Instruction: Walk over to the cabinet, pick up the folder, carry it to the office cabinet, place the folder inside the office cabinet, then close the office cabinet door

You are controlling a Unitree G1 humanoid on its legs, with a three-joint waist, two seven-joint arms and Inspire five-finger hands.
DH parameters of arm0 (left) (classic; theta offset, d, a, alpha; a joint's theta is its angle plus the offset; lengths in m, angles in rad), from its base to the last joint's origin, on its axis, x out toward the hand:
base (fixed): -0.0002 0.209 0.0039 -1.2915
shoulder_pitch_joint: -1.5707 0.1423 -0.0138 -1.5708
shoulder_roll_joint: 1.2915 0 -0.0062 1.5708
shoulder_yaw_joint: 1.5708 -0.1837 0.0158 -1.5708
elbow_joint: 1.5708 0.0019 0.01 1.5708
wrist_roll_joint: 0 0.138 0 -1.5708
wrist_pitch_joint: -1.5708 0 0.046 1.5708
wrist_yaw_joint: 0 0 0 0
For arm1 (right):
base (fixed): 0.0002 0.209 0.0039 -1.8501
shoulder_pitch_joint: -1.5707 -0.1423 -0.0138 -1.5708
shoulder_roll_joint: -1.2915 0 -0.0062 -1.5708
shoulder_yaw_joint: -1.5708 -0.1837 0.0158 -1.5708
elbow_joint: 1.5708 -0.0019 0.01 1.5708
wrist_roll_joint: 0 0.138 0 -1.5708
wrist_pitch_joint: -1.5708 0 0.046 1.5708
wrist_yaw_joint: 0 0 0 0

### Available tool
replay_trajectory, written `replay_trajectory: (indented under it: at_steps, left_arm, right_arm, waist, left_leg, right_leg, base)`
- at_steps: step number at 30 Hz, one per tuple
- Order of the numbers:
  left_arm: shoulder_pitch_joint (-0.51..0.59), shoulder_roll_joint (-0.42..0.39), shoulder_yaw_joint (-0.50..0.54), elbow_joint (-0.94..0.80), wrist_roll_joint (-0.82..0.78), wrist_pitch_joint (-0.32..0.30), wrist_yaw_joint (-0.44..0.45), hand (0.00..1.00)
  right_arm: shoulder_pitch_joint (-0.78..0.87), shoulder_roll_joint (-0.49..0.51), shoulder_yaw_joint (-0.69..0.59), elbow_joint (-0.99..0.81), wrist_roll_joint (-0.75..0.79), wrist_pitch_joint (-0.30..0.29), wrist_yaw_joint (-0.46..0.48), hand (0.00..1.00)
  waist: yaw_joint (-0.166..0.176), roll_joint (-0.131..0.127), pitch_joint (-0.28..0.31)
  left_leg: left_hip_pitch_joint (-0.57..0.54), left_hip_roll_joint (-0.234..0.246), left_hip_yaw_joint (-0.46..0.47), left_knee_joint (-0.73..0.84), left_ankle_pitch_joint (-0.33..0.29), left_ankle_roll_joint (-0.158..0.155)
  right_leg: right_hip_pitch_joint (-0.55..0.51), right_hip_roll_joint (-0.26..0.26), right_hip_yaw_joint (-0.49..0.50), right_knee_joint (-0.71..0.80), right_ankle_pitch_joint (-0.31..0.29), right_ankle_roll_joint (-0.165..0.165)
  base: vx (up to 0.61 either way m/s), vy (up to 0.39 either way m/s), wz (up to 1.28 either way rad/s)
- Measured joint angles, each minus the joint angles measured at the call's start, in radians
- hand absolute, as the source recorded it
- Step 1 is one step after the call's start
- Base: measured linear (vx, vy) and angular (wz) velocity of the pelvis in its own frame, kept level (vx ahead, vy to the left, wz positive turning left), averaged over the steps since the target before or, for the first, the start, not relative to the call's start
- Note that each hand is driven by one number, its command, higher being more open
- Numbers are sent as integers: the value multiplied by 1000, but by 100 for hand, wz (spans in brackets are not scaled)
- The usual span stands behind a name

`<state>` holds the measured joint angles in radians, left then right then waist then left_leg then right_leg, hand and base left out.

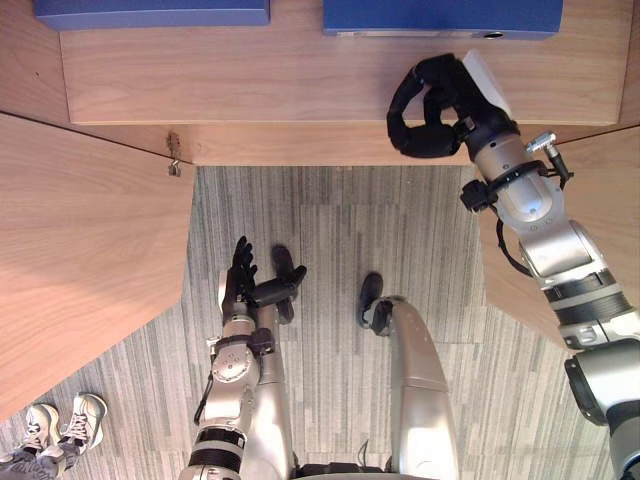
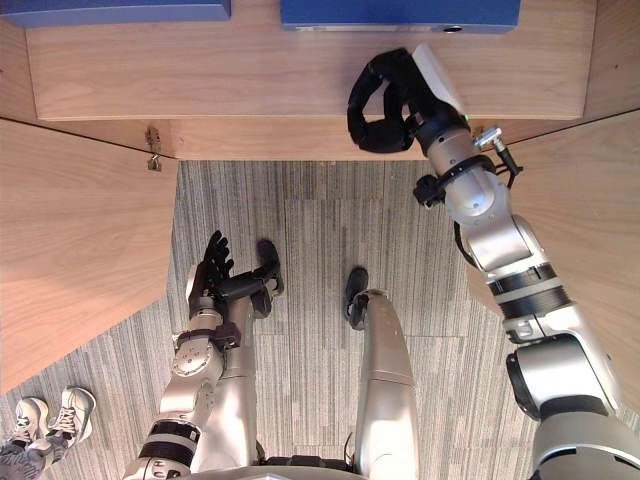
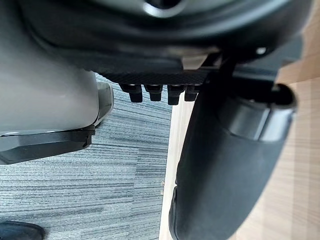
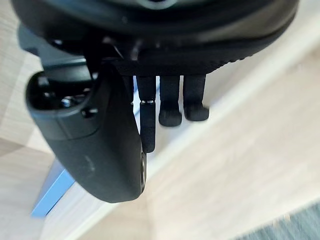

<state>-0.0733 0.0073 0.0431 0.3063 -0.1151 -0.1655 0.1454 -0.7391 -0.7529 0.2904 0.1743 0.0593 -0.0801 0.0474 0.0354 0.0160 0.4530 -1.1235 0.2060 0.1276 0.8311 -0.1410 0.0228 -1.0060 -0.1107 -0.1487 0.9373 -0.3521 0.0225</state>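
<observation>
The blue folder (image 1: 440,17) lies on the cabinet shelf (image 1: 290,85), cut off by the view's top edge. Near it the right hand (image 1: 432,110) curls empty. The left hand (image 1: 243,283) hangs straight-fingered over the carpet (image 1: 330,230).

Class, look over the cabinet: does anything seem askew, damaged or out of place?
Nothing stands out. The left folder and right folder sit square on the shelf; the left door and right door stand open, with no visible damage.

two head eyes look straight down, slightly apart, on the same wooden shelf (image 1: 300,80) and grey carpet (image 1: 330,230); wrist cameras sit close behind the left hand (image 3: 220,165), facing carpet, and right hand (image 4: 100,150), facing shelf.
</observation>
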Motion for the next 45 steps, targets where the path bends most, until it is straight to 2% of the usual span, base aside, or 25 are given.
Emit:
replay_trajectory:
  at_steps: [4, 9, 12, 15, 21, 30, 40, 45]
  left_arm:
    - [1, 1, 0, 7, 21, -13, 0, 100]
    - [-3, -4, 1, 16, 38, -20, 20, 100]
    - [-14, -10, 8, 29, 38, -23, 40, 100]
    - [-30, -13, 11, 51, 38, -24, 55, 100]
    - [-48, -31, 28, 61, 36, -32, 93, 100]
    - [-70, -27, 47, 83, 15, -39, 121, 100]
    - [-110, -23, 47, 101, 15, -44, 139, 100]
    - [-111, -26, 47, 94, 13, -53, 139, 100]
  right_arm:
    - [83, 43, -33, -101, 1, -26, -18, 0]
    - [44, 203, -129, -111, -204, -41, -238, 0]
    - [-28, 246, -134, -92, -279, -32, -310, 0]
    - [-89, 280, -133, -37, -312, -24, -329, 0]
    - [-209, 336, -126, 160, -339, 45, -346, 0]
    - [-294, 351, -125, 251, -410, 46, -389, 0]
    - [-341, 406, -125, 292, -455, 46, -504, 0]
    - [-372, 406, -125, 310, -444, 61, -505, 0]
  waist:
    - [0, -2, 1]
    - [0, -4, 2]
    - [-1, -5, 2]
    - [1, -5, 3]
    - [10, -14, 12]
    - [10, -13, 14]
    - [9, -11, 15]
    - [10, -11, 15]
  left_leg:
    - [0, -2, 2, -1, 0, 0]
    - [0, -6, 5, -7, 0, 0]
    - [0, -8, 9, -13, 2, 0]
    - [1, -10, 9, -21, 3, 0]
    - [-2, -12, 11, -32, 4, 0]
    - [-17, -13, -1, -30, 4, 0]
    - [-50, -14, 1, -29, 14, -2]
    - [-60, -17, -4, -41, 34, -6]
  right_leg:
    - [0, -3, 0, 0, 0, 0]
    - [-3, -6, 3, -2, 0, 0]
    - [-5, -7, 5, -8, 0, 1]
    - [-6, -8, 5, -13, 1, 1]
    - [-9, -9, 2, -23, 1, 1]
    - [-11, -10, -11, -31, 0, 1]
    - [-52, -13, -11, -21, 5, 1]
    - [-66, -17, -18, -12, 12, -6]
  base:
    - [-20, 2, 0]
    - [0, 0, 0]
    - [0, 0, 0]
    - [0, 0, 0]
    - [0, 0, 0]
    - [0, 0, 0]
    - [-33, 14, -1]
    - [-49, 6, 4]
